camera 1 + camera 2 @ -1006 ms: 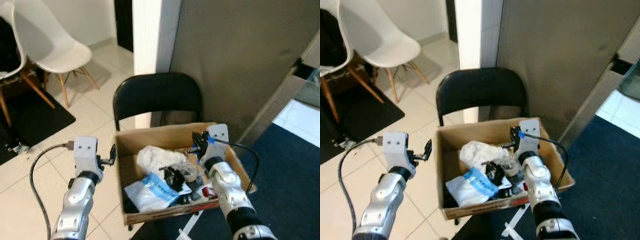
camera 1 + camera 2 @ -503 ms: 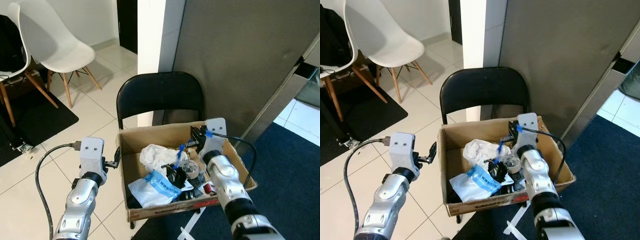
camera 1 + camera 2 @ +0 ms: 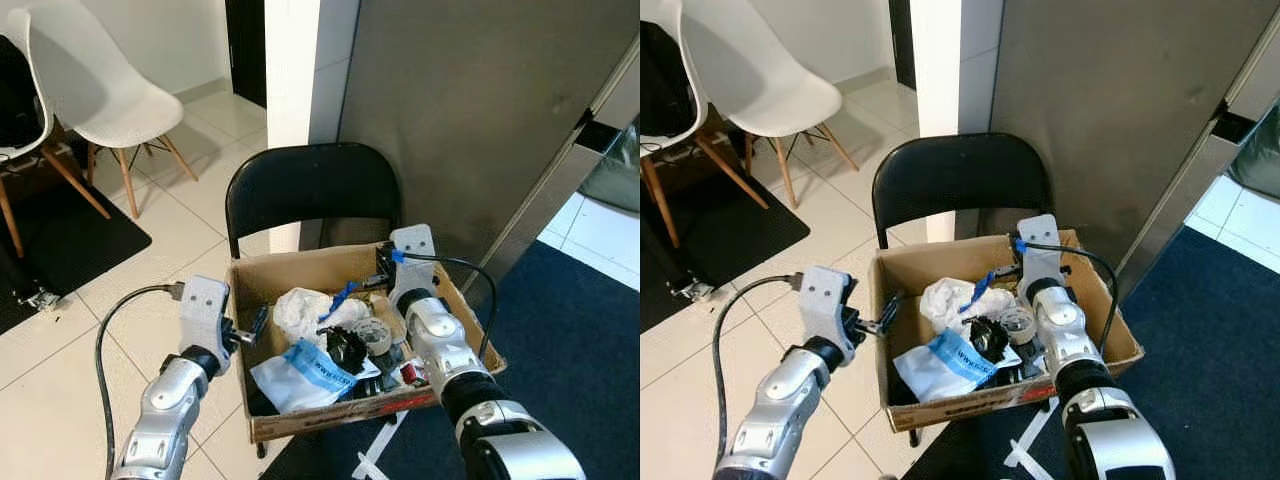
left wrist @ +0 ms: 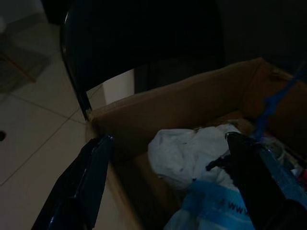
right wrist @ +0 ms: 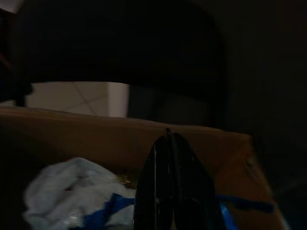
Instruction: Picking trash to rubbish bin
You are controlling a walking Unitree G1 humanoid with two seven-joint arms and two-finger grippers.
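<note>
Right gripper pinching a blue strip over the cardboard box of trash.

The right gripper (image 3: 1012,272) hung above the far half of the cardboard box (image 3: 1095,310), its two black fingers (image 5: 173,184) pressed together; a thin blue strip (image 3: 981,289) trailed from about their tips, its long axis slanting down and toward the left arm onto the crumpled white bag (image 3: 948,300) just below. It appeared clamped on that strip, though the contact itself was too dark to confirm. The box, resting on the black chair (image 3: 305,190), lay directly beneath this gripper, so letting go would drop the strip inside. The left gripper (image 3: 252,328) stood spread wide and empty, its fingers reaching just over the box's left wall.
</note>
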